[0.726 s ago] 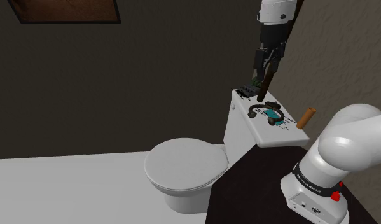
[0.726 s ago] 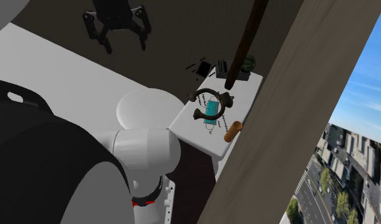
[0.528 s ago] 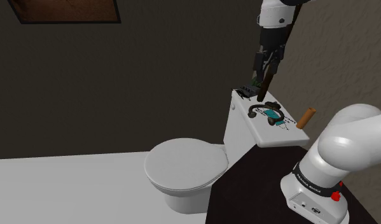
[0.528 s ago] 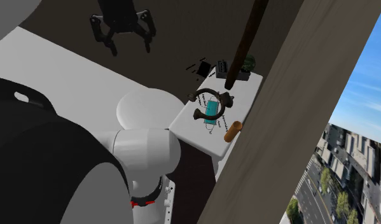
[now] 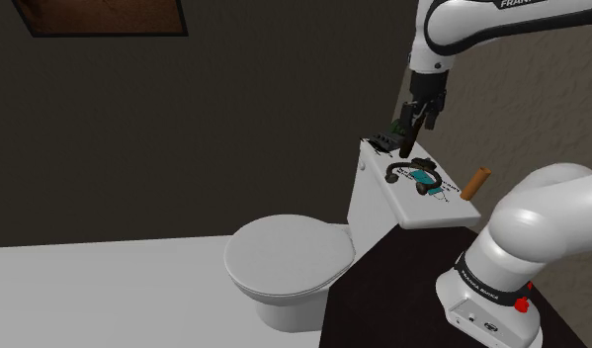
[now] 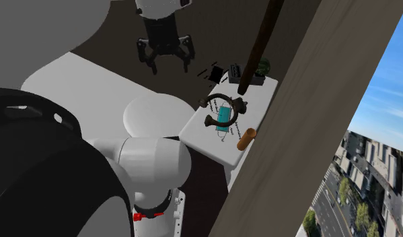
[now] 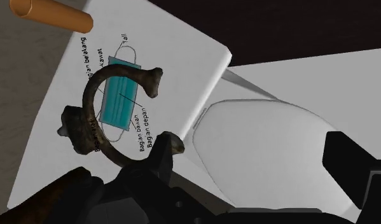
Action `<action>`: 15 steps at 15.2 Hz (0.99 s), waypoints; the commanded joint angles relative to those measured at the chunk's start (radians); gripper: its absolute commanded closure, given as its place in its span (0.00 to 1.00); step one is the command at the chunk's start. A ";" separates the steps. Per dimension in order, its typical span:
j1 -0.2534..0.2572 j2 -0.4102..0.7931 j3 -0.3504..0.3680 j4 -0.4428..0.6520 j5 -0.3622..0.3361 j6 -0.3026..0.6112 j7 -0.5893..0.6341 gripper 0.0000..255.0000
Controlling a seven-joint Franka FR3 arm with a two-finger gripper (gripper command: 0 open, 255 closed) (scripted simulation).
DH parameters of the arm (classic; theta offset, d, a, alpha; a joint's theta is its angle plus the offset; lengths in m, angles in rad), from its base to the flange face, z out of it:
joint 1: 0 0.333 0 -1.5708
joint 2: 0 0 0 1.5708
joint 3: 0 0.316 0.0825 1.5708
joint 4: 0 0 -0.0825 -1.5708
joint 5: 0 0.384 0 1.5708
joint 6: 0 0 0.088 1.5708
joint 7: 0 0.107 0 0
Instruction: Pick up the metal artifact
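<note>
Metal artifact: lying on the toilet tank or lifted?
Lying flat. The metal artifact rests on the white tank lid, across the printed mask picture; the open gripper clasps nothing.

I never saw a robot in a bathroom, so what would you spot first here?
A white toilet sits beside the robot. On its tank lid, a dark curved metal ring lies on a picture of a teal face mask. The black hand hangs open above the lid, and an orange-brown tube rests at one end of it.
</note>
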State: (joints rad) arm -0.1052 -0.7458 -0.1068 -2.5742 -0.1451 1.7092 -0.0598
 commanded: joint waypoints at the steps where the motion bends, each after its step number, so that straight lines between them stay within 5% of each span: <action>1: -0.029 0.024 -0.038 -0.029 -0.035 0.062 -0.020 0.00; 15: -0.185 0.355 -0.279 -0.088 -0.198 0.513 -0.108 0.00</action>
State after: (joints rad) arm -0.2763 -0.4160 -0.3642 -2.6620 -0.3310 2.1888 -0.1553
